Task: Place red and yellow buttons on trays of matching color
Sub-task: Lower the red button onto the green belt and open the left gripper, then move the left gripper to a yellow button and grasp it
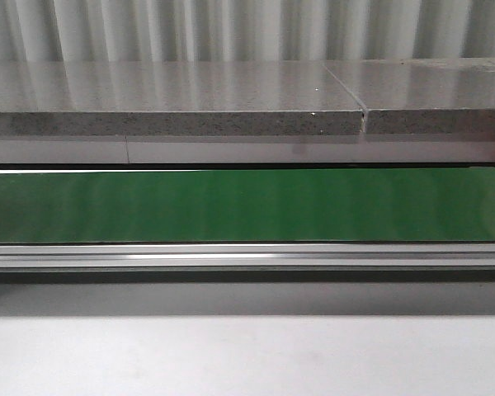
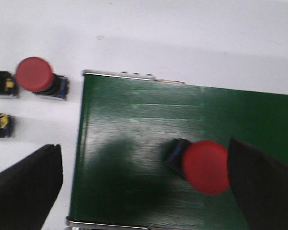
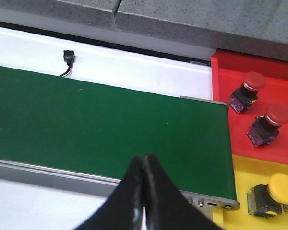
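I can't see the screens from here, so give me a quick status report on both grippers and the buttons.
Left gripper open over a red button on the green belt. Right gripper shut, empty. Red tray holds two red buttons; yellow button on yellow tray. Nothing blocking.

A green conveyor belt (image 1: 247, 206) runs across the front view, with a silver aluminium rail (image 1: 247, 257) along its near edge and a speckled grey stone slab (image 1: 173, 99) behind it, split by a seam. Corrugated metal sheeting (image 1: 247, 29) stands behind the slab, and a pale tabletop (image 1: 247, 355) lies in front of the rail. In the right wrist view, a small black connector on thin wires (image 3: 68, 58) rests on the white surface (image 3: 134, 67) beyond the belt, well apart from the closed fingertips.
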### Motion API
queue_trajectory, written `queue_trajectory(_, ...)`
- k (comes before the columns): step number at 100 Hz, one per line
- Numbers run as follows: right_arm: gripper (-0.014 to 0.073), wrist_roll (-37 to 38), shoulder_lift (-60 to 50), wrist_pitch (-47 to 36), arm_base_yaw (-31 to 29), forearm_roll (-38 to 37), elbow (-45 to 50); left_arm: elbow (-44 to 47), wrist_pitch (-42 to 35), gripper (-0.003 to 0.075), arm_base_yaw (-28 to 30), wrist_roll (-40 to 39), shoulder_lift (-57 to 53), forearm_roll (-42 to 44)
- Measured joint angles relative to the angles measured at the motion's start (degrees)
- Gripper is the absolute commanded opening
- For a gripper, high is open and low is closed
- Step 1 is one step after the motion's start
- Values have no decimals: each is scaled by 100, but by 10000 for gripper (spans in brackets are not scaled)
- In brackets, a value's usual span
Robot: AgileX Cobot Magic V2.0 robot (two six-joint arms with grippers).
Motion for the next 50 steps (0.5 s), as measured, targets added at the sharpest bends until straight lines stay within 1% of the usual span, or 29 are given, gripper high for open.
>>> queue_trajectory(11,-67,0,0,0,0,0,0,159,-78,652,614,-21,29,26)
queue_trajectory(28,-67,0,0,0,0,0,0,282,-118,652,1365,-43,359,15)
queue_trajectory(35,-67,0,0,0,0,0,0,291,-181,652,1580,-43,554,-9)
queue_trajectory(50,-67,0,0,0,0,0,0,291,-402,652,1828,-43,989,-58)
